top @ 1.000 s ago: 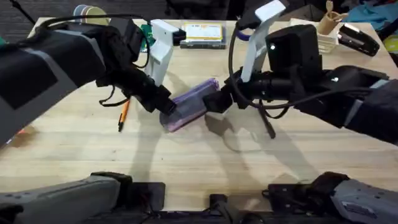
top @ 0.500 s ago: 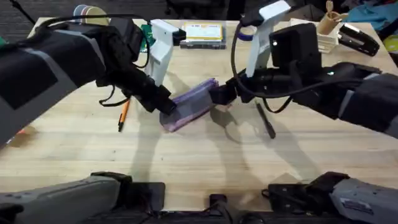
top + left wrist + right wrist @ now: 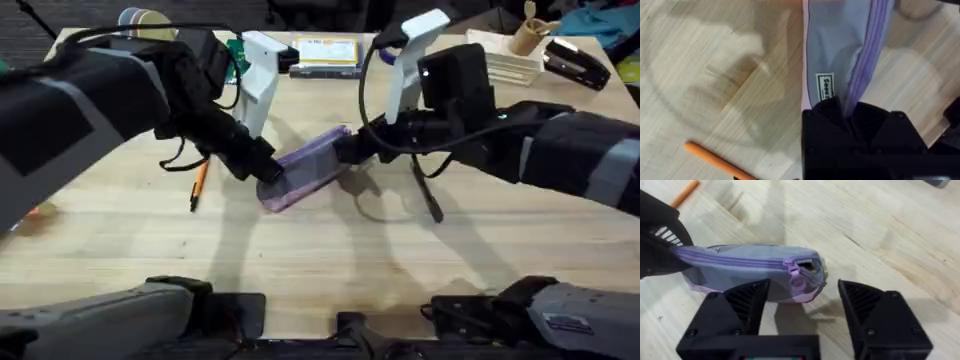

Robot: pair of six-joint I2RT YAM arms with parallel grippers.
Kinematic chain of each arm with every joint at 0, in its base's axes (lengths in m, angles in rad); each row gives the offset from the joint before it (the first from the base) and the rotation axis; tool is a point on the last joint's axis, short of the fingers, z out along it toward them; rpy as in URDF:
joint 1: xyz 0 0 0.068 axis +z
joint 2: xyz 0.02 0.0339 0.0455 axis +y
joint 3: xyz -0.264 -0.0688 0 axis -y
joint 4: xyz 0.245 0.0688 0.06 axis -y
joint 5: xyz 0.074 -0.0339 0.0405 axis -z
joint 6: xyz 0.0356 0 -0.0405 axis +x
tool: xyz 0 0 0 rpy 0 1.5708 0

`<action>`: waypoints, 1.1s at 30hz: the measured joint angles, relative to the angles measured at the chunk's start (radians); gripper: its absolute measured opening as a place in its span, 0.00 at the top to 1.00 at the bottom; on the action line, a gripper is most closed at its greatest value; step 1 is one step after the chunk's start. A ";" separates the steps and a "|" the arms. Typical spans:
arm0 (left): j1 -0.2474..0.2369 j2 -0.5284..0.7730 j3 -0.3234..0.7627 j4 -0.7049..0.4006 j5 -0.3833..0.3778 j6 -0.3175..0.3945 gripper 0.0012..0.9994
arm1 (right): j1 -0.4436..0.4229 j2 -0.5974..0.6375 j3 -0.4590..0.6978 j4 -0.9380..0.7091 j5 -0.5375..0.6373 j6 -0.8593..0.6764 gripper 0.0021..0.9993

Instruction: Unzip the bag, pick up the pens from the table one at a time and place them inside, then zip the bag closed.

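The lavender bag (image 3: pixel 308 165) is held slanted above the table (image 3: pixel 330 260) near its middle. My left gripper (image 3: pixel 266 171) is shut on the bag's near-left end; in the left wrist view the black fingers (image 3: pixel 850 112) pinch the bag (image 3: pixel 840 45) at its zipper seam. My right gripper (image 3: pixel 345 150) is at the bag's far-right end, open, its fingers (image 3: pixel 747 297) on either side of the purple zipper pull (image 3: pixel 795 273). The zipper looks parted slightly at that end. An orange pen (image 3: pixel 200 181) lies left of the bag, and a black pen (image 3: pixel 430 195) lies to its right.
Along the far edge stand a flat clear box (image 3: pixel 328 52), tape rolls (image 3: pixel 140 20), a white tray (image 3: pixel 505 62) with a cup, and a black stapler (image 3: pixel 575 60). Bare wood spreads in front of the bag toward the arm bases.
My right gripper has shifted a little toward the far side and now sits at the bag's far-right end. The left gripper and the bag have stayed put.
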 joint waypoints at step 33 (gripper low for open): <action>0.000 0.000 0.000 0.002 -0.002 0.000 0.96 | 0.002 -0.025 0.019 0.048 -0.052 0.024 0.97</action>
